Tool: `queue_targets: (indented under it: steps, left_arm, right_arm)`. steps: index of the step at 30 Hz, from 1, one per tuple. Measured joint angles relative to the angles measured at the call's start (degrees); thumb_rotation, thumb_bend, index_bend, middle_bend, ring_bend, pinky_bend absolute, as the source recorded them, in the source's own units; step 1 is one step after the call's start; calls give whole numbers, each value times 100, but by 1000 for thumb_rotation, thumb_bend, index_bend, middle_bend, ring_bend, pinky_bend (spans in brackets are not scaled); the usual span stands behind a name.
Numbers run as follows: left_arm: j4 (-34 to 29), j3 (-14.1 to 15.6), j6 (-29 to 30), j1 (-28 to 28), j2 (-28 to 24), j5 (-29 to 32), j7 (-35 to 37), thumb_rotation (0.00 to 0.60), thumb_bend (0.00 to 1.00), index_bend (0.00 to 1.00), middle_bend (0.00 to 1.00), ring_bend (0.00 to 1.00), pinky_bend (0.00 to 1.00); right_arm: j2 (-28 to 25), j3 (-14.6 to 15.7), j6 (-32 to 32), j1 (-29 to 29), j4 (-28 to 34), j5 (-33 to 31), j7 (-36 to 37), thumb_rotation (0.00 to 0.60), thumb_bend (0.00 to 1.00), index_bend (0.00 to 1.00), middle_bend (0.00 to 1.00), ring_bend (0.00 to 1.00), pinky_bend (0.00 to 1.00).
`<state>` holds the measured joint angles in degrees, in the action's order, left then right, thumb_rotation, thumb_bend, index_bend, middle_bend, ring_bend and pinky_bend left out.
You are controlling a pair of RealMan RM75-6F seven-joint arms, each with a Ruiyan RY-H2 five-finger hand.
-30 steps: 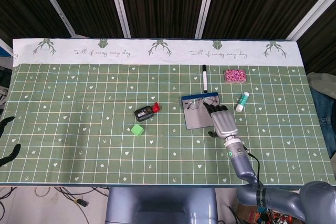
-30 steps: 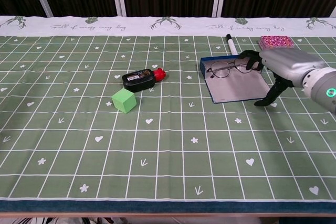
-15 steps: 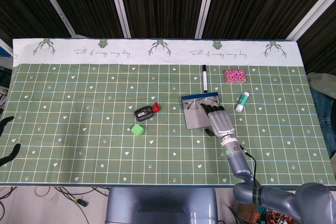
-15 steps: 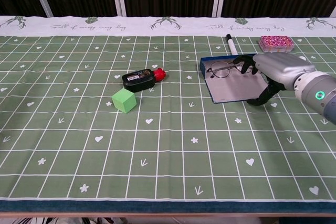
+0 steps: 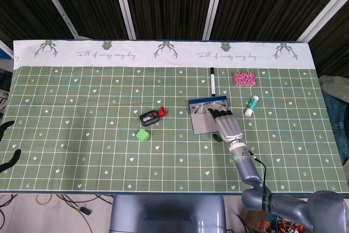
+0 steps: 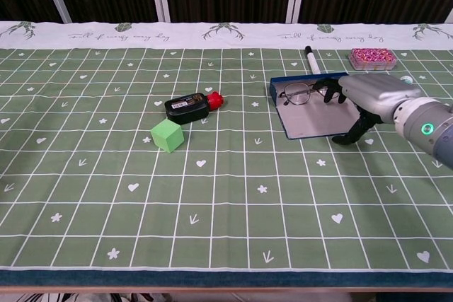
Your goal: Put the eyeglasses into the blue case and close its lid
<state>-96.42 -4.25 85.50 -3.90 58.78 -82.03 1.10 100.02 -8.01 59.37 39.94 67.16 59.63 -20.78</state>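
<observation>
The blue case (image 5: pixel 203 125) (image 6: pixel 311 122) lies open right of the table's middle, its grey lid flat toward me. The eyeglasses (image 5: pixel 209 106) (image 6: pixel 300 93) rest in the blue far part of the case. My right hand (image 5: pixel 229 125) (image 6: pixel 368 97) lies over the case's right side. Its fingertips touch the glasses' right end, and its thumb points down beside the lid's right edge. Nothing is gripped in it. Only dark fingertips of my left hand (image 5: pixel 12 158) show at the left edge of the head view, spread apart and holding nothing.
A black marker (image 5: pixel 212 82) (image 6: pixel 311 59) lies just behind the case. A pink block (image 5: pixel 244 78) (image 6: pixel 373 56) and a small white tube (image 5: pixel 251 105) sit to the right. A black bottle with a red cap (image 5: pixel 151 116) (image 6: pixel 192 105) and a green cube (image 5: pixel 143 135) (image 6: pixel 167 135) lie left of the case.
My right hand has slid a little to the left over the case, its fingers reaching further onto the glasses. The glasses and case have stayed put.
</observation>
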Motion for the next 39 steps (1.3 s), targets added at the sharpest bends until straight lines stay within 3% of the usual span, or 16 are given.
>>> queue_targets:
  steps: [19, 25, 39]
  left_arm:
    - [3, -5, -9, -2, -4, 15, 4, 600, 316, 153, 0, 0, 0]
    - [3, -8, -5, -1, -4, 17, 11, 600, 316, 152, 0, 0, 0]
    - [2, -6, -3, 1, -14, 9, 23, 600, 316, 153, 0, 0, 0]
  right_arm:
    - [50, -237, -299, 49, -134, -124, -161, 600, 321, 143, 237, 259, 236]
    - [91, -310, -256, 43, -156, -98, -114, 600, 365, 149, 256, 275, 236]
    - [327, -687, -136, 119, -352, -204, -41, 600, 423, 238, 290, 311, 238]
